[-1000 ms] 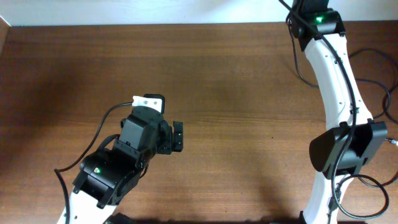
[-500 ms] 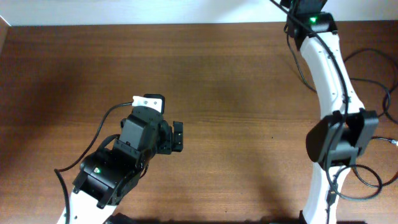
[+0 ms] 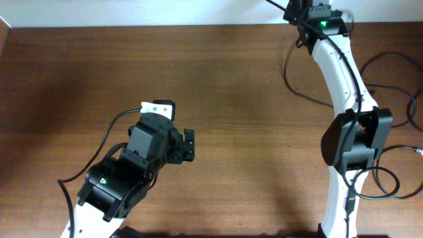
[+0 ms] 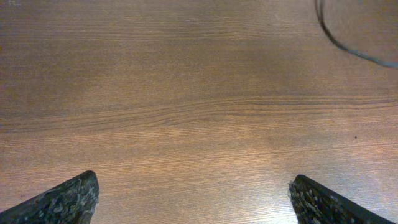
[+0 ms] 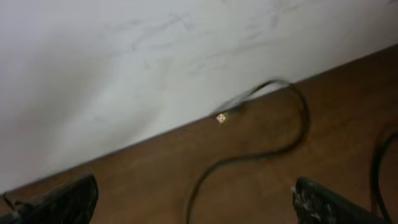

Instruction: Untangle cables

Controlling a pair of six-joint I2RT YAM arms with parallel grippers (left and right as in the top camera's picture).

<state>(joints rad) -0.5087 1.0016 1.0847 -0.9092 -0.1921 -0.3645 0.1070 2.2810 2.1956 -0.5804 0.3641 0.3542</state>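
right wrist view shows the right tool (image 5: 193, 186) released, its fingers wide apart with nothing between them, facing the white wall (image 5: 124, 56) at the far edge of the surface (image 5: 348, 93). a thin black cable (image 5: 249, 157) loops on the wood just ahead of the tool and runs down beneath it. its small bright plug (image 5: 221, 118) lies close against the foot of the wall. the picture is blurred, so i can't tell whether this is one strand or two. i judge the step is to take this strand: come down on it a little behind the plug, close squarely across it, then draw it straight back. ahead of the tool there is almost no room before the wall, while behind it the middle of the surface lies open. the left tool (image 4: 194, 186) is released too, over bare wood, with a cable (image 4: 357, 53) curving ahead and to its right, well apart.
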